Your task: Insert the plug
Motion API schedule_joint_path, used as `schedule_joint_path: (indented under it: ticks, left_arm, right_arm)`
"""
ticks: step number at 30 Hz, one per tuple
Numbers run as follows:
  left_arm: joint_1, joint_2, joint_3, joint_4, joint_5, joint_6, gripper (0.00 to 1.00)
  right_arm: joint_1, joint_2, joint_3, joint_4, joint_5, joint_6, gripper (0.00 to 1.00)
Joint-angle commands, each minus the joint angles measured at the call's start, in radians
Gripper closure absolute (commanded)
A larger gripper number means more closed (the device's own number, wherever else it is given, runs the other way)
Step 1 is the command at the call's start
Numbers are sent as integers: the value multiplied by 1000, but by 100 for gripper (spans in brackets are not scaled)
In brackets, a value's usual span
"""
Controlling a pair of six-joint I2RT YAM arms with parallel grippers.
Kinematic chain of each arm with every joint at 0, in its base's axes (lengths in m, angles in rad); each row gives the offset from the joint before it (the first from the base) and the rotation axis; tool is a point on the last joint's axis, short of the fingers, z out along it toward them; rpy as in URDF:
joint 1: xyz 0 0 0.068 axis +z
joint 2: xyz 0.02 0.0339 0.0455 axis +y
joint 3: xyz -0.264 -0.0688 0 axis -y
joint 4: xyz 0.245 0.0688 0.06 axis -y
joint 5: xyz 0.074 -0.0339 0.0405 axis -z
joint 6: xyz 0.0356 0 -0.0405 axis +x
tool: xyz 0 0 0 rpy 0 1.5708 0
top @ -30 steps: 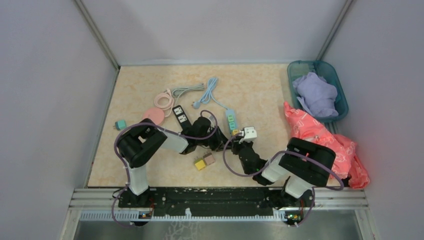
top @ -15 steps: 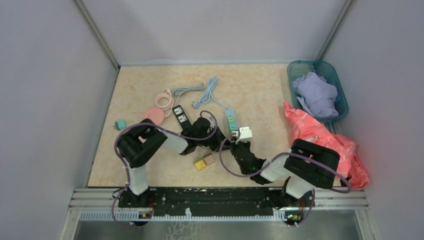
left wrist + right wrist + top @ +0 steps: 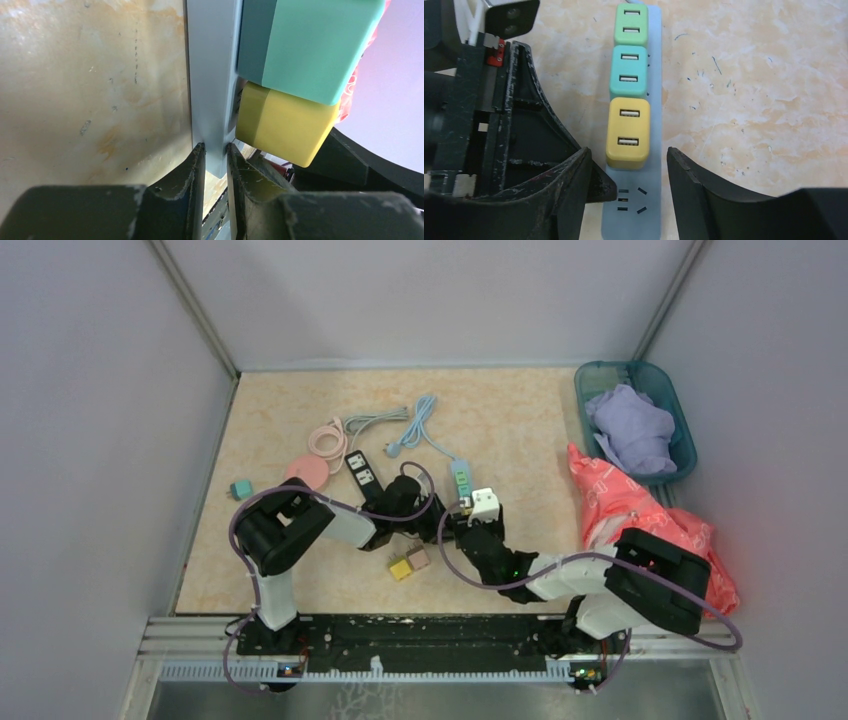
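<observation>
A light blue power strip (image 3: 654,125) lies on the table with a green plug (image 3: 630,22), a teal plug (image 3: 628,72) and a yellow plug (image 3: 627,132) seated in a row. An empty socket (image 3: 631,197) shows just below the yellow plug. My right gripper (image 3: 628,152) is open, its fingers either side of the strip at the yellow plug's lower end, holding nothing. My left gripper (image 3: 216,147) is shut on the edge of the power strip (image 3: 212,75), beside the yellow plug (image 3: 285,125). In the top view both grippers meet at the strip's (image 3: 461,480) near end.
Loose yellow (image 3: 400,568) and pink (image 3: 418,558) plugs lie near the left arm. A black power strip (image 3: 360,470), a pink round strip (image 3: 305,472) and a teal plug (image 3: 240,489) sit to the left. A teal basket (image 3: 680,430) and orange-pink cloth (image 3: 620,495) are at the right.
My right gripper has stayed over the strip's near end, and its jaws have opened. The left gripper has stayed shut on the strip.
</observation>
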Motion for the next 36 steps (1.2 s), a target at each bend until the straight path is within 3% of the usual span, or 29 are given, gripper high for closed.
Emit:
schedule_joint_path:
  ticks: [1,11,19,26,36]
  left_arm:
    - [-20,19,-20,-72,-18,19,74]
    - [-23,16,-19,-74,-20,23,74]
    - [-23,14,-19,-74,-19,23,74]
    - [-25,13,-19,-76,-19,26,74]
    - [-25,6,-14,-85,-24,32,74]
  right_arm:
    - [23,-81,74,-136,-54,30,41]
    - [-24,-187,261,-543,-135,141,37]
    - [-106,-140,454,-827,-260,177,39]
    - [-218,-115,507,-876,-447,148,47]
    - [-287,-31,566,-919,-557,111,57]
